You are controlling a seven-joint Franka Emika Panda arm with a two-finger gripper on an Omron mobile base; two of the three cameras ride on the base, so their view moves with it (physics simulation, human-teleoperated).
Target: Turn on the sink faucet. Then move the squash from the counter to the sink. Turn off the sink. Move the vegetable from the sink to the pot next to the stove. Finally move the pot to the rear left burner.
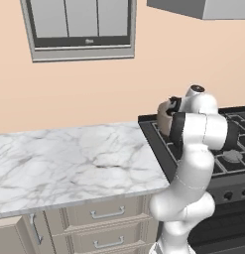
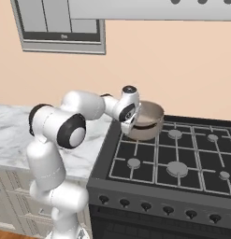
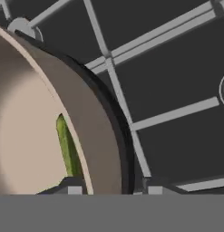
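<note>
Pot sits on the stove at the rear left burner, so the final step looks essentially done, judging by its place on the back-left grate. Nearest in the hand view: the two finger tips of the gripper straddle the pot wall, one inside the rim, one outside, with a visible gap to the wall, so the jaws look parted and letting go of the rim rather than clenched on it. Just past them, the squash lies inside the pot against the inner wall, a green streaked sliver. To finish well: open fully before lifting, then pull straight up along the wall so neither finger drags the rim and tips or slides the pot off the grate; don't swing sideways until the tips are above the rim. Farther out, the counter lies left of the stove, pot well apart from it. View differences: hand view gives the squash and the finger-to-rim relation; right base view gives the pot's burner position and the hand at its left rim; in the left base view the arm covers most of the pot.
</note>
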